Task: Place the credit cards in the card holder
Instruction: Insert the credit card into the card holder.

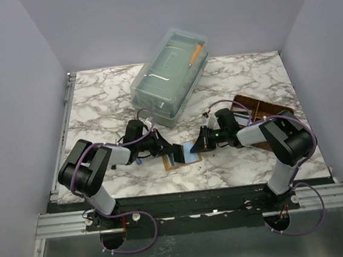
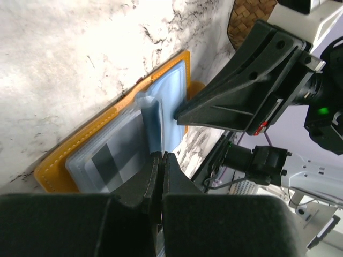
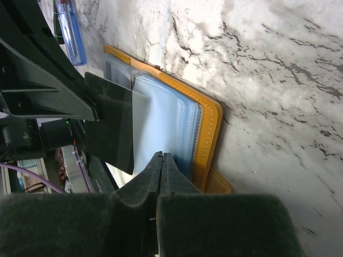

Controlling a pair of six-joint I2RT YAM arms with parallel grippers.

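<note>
The orange-tan card holder [image 1: 183, 156] lies open on the marble between my two grippers. In the left wrist view its orange rim [image 2: 80, 144] frames a grey chequered card [image 2: 110, 155] in a sleeve, with light-blue sleeves beside it. My left gripper [image 2: 162, 156] is shut on one thin sleeve leaf [image 2: 153, 120] and holds it upright. That leaf looks dark grey in the right wrist view [image 3: 110, 123]. My right gripper [image 3: 162, 156] is shut, and its tip rests on the light-blue sleeves [image 3: 166, 118]. In the top view the two grippers [image 1: 167, 148] [image 1: 196, 145] face each other. Loose cards show in the brown tray at the right.
A clear lidded plastic box [image 1: 169, 77] holding an orange stick stands behind the grippers. A brown woven tray [image 1: 257, 108] lies at the right, under the right arm. A blue pen-like object [image 3: 69, 32] lies just left of the card holder. The holder's snap tab [image 3: 214, 184] points to the right.
</note>
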